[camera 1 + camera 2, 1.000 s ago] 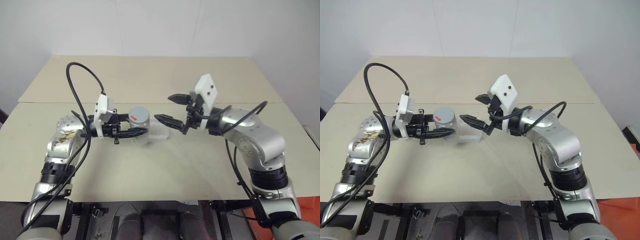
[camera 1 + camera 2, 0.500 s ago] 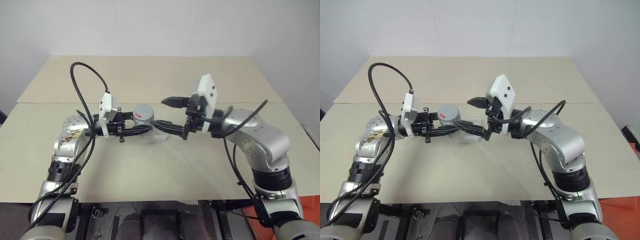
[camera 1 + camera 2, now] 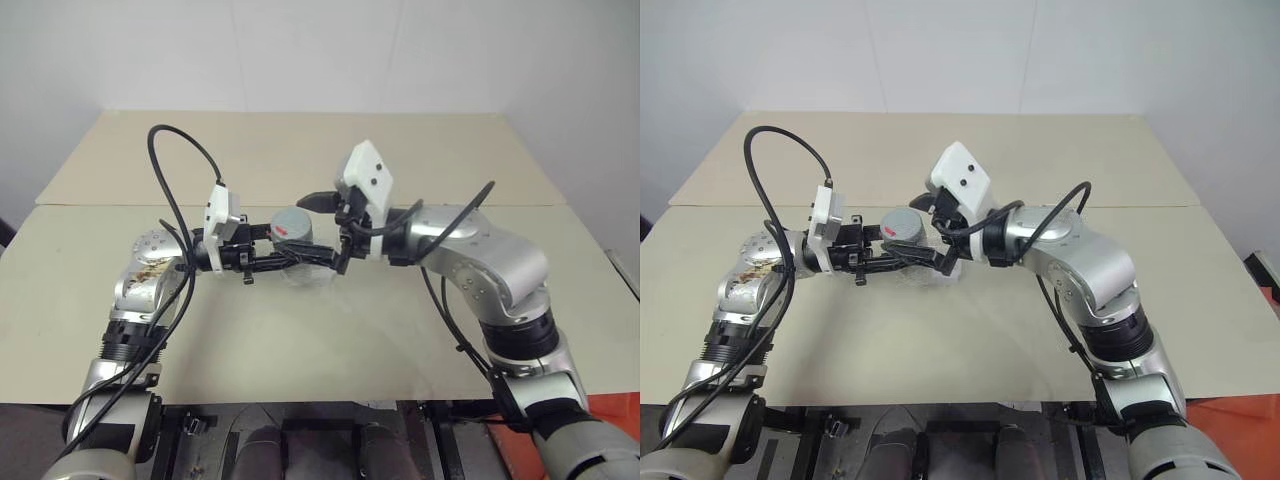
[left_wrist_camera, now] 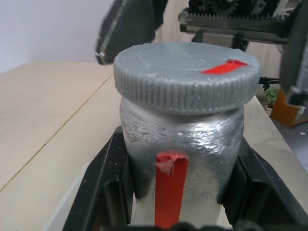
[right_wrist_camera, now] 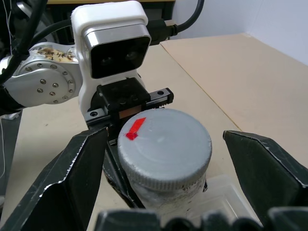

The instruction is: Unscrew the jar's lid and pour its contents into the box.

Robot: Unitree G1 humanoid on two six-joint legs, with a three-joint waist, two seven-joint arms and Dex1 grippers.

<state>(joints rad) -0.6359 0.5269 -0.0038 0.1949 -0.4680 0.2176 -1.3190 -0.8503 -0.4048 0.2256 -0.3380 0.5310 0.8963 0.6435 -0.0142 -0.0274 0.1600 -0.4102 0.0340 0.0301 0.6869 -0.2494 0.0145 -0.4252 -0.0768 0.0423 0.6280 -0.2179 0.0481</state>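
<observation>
Now left gripper [image 4: 178,211] clamped on jar [image 4: 180,159] (lid [image 4: 185,72] on), right gripper [image 5: 185,159] wide open around lid, above box [image 5: 221,202]

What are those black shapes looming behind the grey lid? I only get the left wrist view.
Observer: That is the right gripper, wide open, with one finger on each side of the lid and neither touching it.
Operator: How is the jar held up?
Observer: The left gripper clamps the jar upright over a clear shallow box. I cannot tell whether the jar rests in it.
Operator: Where does that other arm come from?
Observer: It reaches in across the table from the robot's right, and its gripper points toward the left one.
</observation>
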